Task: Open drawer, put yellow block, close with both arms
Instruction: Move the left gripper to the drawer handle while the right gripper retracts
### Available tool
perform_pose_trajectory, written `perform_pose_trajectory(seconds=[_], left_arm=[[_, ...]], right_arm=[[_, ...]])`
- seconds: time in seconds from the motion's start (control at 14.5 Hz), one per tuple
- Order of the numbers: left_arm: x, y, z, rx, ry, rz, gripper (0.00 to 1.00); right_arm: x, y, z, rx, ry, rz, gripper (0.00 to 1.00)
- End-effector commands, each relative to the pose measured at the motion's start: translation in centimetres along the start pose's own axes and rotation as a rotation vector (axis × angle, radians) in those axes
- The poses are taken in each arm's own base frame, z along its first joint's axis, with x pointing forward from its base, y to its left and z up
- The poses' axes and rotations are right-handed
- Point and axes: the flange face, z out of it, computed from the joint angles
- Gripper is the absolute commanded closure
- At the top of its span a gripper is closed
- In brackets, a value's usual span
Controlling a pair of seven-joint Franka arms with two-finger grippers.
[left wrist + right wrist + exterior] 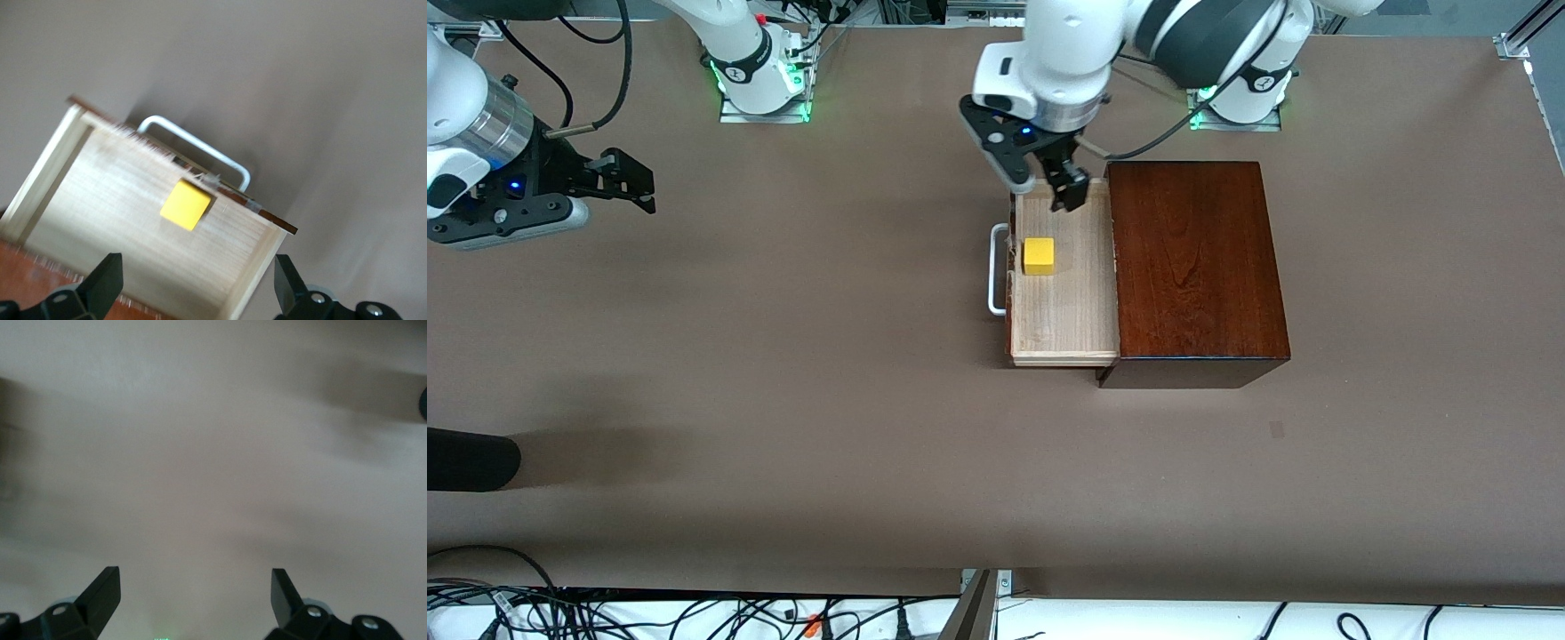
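Observation:
The drawer (1063,302) stands pulled out of the reddish-brown wooden box (1193,267), its white bar handle (994,271) pointing toward the right arm's end of the table. The yellow block (1039,256) lies in the drawer near its dark front, also seen in the left wrist view (187,205) beside the handle (200,143). My left gripper (1048,194) is open and empty, up over the drawer's end farther from the front camera; its fingers (107,280) hang well above the tray (127,200). My right gripper (633,187) is open and empty, held up over bare table; it waits.
The brown table (783,373) stretches wide around the box. A black object (467,458) juts in at the table's edge at the right arm's end. Cables (649,613) lie along the edge nearest the front camera.

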Motion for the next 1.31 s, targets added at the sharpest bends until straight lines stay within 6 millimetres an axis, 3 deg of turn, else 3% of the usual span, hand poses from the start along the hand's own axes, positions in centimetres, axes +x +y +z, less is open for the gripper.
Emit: perform_pose_trajectory(seconds=[0.0,0.14,0.28,0.41,0.55,0.69,1.24], left_arm=[[2.7,2.5,2.9,-0.014,0.009,0.179,0.0],[4.0,3.6,5.5,-0.013,0.005,0.294,0.0],[5.0,3.3,8.2,-0.008,0.017,0.383,0.0],[6.4,2.8,10.6,0.045,0.016,0.493,0.0],[8.4,3.9,13.4,0.076,-0.015,0.561,0.0],[8.7,4.1,15.8,0.095,-0.054,0.577,0.0],[7.5,1.9,18.2,0.145,-0.167,0.592,0.0]], right_arm=[[-0.6,0.3,-2.7,0.011,0.042,0.021,0.0],[-0.5,0.4,-2.8,0.006,0.047,0.024,0.0],[-0.3,1.6,-2.7,0.008,0.055,0.042,0.0],[-0.1,1.5,-2.4,0.01,0.054,0.036,0.0],[0.0,1.3,-2.5,0.011,0.057,0.044,0.0],[0.0,1.0,-2.5,0.018,0.058,0.042,0.0],[0.0,1.4,-2.5,0.016,0.061,0.048,0.0]])
